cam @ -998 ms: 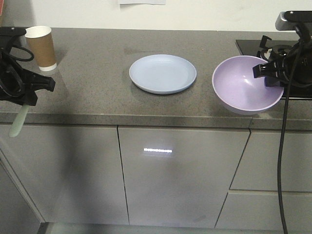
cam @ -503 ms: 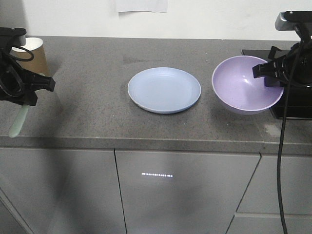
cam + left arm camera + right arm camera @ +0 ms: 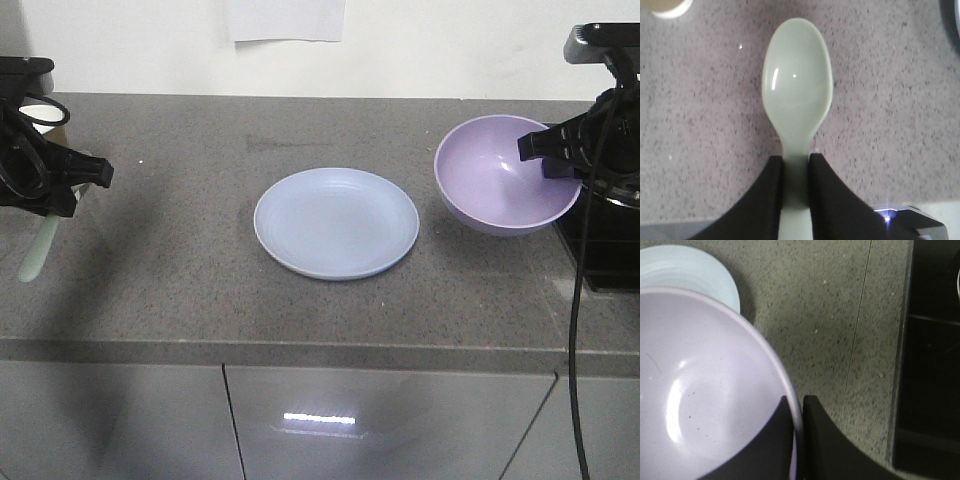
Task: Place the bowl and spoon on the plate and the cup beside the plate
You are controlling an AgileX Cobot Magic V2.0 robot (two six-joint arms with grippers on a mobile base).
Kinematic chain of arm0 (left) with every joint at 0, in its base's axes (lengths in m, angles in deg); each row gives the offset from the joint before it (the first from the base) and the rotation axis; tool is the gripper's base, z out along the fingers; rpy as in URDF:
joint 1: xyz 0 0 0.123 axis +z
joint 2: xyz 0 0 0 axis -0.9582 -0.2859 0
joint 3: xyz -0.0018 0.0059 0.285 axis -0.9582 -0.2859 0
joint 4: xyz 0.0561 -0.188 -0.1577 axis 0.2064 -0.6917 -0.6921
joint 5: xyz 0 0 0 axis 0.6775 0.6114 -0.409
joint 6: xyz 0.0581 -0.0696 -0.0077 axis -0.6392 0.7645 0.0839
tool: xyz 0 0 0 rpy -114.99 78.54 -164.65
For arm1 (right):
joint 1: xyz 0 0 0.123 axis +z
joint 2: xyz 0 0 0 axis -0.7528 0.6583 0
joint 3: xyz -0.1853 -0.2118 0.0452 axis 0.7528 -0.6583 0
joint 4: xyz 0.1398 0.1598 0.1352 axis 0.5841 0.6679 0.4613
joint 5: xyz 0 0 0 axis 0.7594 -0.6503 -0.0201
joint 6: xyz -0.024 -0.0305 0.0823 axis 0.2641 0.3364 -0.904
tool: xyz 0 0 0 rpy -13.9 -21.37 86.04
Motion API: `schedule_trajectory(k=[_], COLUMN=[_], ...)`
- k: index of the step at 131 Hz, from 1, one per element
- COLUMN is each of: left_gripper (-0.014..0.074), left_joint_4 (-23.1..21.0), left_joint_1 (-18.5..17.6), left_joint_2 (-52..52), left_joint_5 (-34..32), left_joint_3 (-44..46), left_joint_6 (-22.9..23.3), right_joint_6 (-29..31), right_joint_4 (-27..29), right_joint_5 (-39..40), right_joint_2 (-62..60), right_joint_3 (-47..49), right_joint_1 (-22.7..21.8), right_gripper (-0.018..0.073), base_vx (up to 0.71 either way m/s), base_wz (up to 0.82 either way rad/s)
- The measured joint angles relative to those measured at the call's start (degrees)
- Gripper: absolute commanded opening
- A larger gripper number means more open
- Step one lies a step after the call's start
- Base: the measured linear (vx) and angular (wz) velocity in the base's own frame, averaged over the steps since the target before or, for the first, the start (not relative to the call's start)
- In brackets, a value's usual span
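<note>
On the counter, the plate now lies nearer (the view has advanced), with the bowl rim pinched by the right gripper and the spoon handle by the left gripper, both ready for placing.

The grey speckled worktop carries the pale blue plate lying flat near its middle. The cup stands far left, mostly hidden, and a black hob sits at the right edge.
</note>
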Motion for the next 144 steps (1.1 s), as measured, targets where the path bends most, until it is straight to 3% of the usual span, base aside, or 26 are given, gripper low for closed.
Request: schedule_trajectory(k=[144], left_gripper=[-0.0008], left_joint_4=[0.0], left_joint_1=[0.0], left_joint_2=[0.0], left_joint_5=[0.0], left_joint_3=[0.0], left_joint_6=[0.0], right_joint_6=[0.0], right_joint_4=[0.0], right_joint_5=[0.1], right_joint_2=[0.0], right_joint_3=[0.0], right_joint_1=[0.0], right_gripper=[-0.0003], base_vx=[0.12], base_wz=[-0.02])
